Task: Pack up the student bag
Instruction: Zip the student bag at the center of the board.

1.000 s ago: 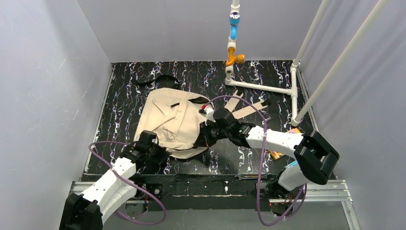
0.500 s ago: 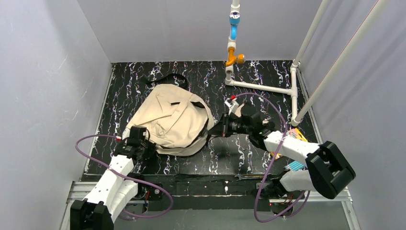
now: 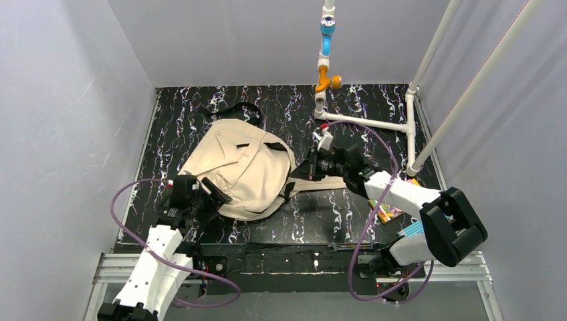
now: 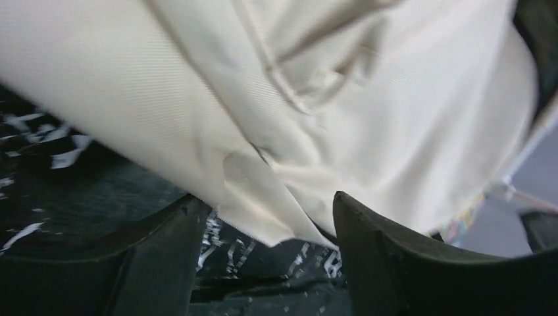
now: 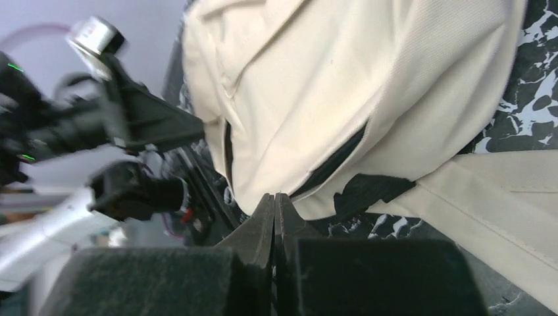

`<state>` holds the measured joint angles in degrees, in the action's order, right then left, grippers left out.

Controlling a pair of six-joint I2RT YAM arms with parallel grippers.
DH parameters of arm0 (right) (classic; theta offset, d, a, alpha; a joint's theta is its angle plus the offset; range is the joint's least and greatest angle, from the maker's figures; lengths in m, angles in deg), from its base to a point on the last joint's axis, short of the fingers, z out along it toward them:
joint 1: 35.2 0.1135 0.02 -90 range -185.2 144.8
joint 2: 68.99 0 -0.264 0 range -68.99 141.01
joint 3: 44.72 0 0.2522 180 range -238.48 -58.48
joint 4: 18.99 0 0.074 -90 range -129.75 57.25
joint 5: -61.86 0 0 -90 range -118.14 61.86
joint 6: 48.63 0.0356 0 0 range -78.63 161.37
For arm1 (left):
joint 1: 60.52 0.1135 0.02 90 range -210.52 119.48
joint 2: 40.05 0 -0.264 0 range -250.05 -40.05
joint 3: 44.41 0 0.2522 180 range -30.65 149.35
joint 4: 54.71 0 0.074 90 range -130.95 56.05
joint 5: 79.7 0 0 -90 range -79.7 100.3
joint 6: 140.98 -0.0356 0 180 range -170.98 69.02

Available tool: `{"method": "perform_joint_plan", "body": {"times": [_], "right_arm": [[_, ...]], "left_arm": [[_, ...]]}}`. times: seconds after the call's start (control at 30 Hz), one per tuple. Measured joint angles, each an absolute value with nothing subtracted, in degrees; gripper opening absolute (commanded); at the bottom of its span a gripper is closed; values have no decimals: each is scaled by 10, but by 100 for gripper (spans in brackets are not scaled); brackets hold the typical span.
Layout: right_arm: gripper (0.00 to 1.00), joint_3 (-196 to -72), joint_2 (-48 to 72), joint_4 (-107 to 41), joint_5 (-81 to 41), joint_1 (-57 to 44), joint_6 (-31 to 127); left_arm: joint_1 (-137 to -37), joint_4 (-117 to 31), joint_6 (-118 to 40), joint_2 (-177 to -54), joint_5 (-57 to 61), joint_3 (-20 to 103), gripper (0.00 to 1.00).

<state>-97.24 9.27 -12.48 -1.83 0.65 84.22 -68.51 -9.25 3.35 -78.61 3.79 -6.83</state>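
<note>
Top external view: the large beige soft fabric backpack (image 3: 241, 167) lies flat on the black table with white marble veins (image 3: 187, 114), left of the middle, and its black top loop (image 3: 241, 109) is at the far side. The left gripper (image 3: 212, 192) is at the near-left edge of the backpack, and the right gripper (image 3: 302, 172) is at its right edge, where a flat beige strap (image 3: 324, 183) lies across the table toward the right. A small pile of colourful books (image 3: 386, 212) lies well apart, near the right border, and a white pipe frame (image 3: 368, 122) stands at the far right. Left wrist view: the two black fingers (image 4: 158, 263) of the left gripper (image 4: 268, 204) are spread wide, so it is released. A loose corner of the backpack (image 4: 362, 99) hangs down between them, and the dark table (image 4: 33, 151) shows below it on the left. Right wrist view: the fingers of the right gripper (image 5: 274, 197) are pressed flat against each other, clenched, with their tips at the lower edge of the backpack (image 5: 368, 85), beside a black trim. No cloth is caught between them. The beige strap (image 5: 500, 197) lies just to the right of the tips.
</note>
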Motion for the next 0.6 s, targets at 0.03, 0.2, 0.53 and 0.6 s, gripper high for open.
{"method": "perform_joint_plan", "body": {"times": [0.03, 0.2, 0.53, 0.6], "right_arm": [[22, -993, 100, -154, -19, 13, 817], [59, -1069, 118, -358, -36, 92, 635], [65, -1078, 153, -411, -106, 120, 543], [59, -1074, 167, -372, -90, 117, 559]], "left_arm": [[-685, -95, 16, -780, 12, -58, 68], [-715, -173, -76, -778, -154, -3, 71], [-1056, -198, -195, -881, 24, 69, 72], [-1090, -210, -204, -911, 64, 75, 70]]}}
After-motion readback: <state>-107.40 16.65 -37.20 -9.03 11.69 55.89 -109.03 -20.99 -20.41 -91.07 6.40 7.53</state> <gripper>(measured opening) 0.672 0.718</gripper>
